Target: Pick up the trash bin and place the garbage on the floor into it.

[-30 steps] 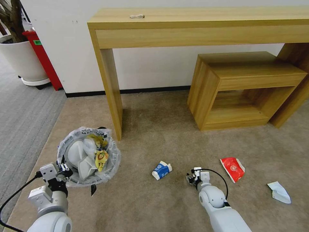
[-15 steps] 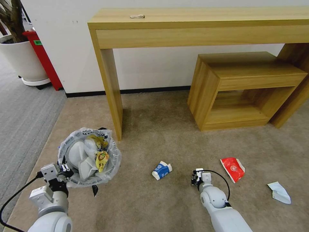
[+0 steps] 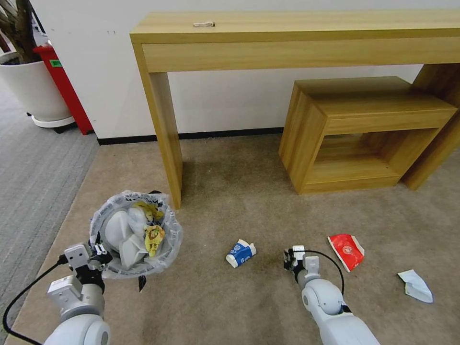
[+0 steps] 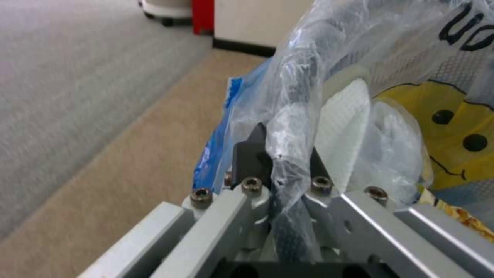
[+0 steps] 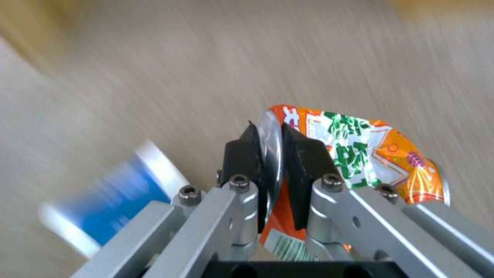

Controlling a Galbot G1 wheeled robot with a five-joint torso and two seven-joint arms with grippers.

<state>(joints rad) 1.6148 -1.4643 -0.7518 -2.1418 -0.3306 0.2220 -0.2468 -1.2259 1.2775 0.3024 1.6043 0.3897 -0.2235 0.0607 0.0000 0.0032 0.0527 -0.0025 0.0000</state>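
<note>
Trash bin (image 3: 135,235) holding slippers (image 3: 122,235), left gripper (image 4: 282,162) clamping rim — crushed can pinched right.

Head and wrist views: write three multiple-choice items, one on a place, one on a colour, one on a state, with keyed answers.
1. Where does the blue-white carton lie?
A. in the trash bin
B. on the floor between bin and right gripper
C. on the desk

2. What colour is the crushed can in the right gripper?
A. orange
B. black
C. purple

3. How is the left gripper?
A. open above the floor
B. shut on the trash bin's rim
C. holding a slipper

Answers: B, it rests on the floor; A, orange with green print; B, its fingers pinch the trash bin rim.
</note>
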